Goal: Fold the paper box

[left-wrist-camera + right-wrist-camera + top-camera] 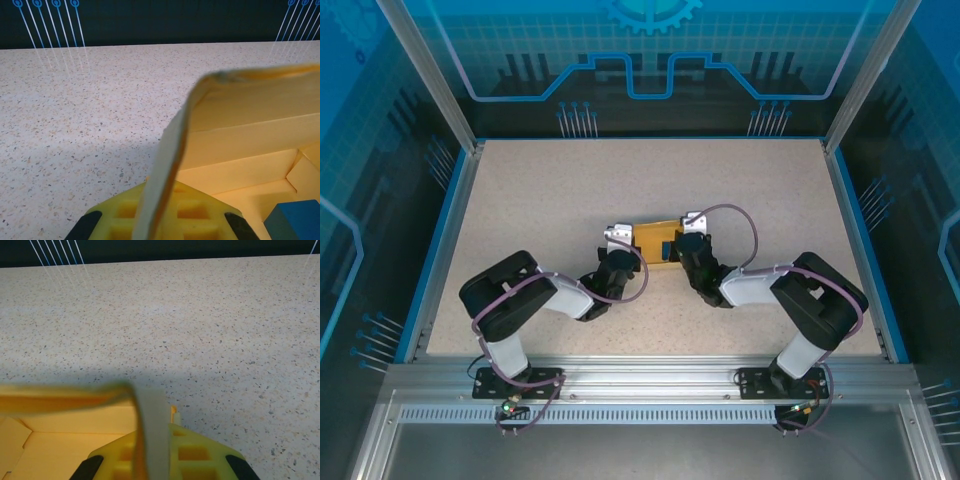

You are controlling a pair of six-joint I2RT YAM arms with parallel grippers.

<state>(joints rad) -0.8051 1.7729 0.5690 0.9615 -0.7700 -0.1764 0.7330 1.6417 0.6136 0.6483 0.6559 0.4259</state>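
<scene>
The paper box (655, 240), pale yellow cardboard, lies open in the middle of the table between both arms. My left gripper (617, 243) is shut on the box's left end. In the left wrist view its yellow jaws (162, 200) pinch an upright side flap (172, 145), with the box's inside (240, 165) to the right. My right gripper (690, 238) is shut on the right end. In the right wrist view its jaws (157, 440) clamp an upright flap (152, 415), with the box floor (65, 445) to the left.
A small dark blue cube (295, 220) sits inside the box, also seen from above (666, 247). The speckled tabletop (570, 190) stretches all around, bounded by blue rails (445, 240) and glass walls.
</scene>
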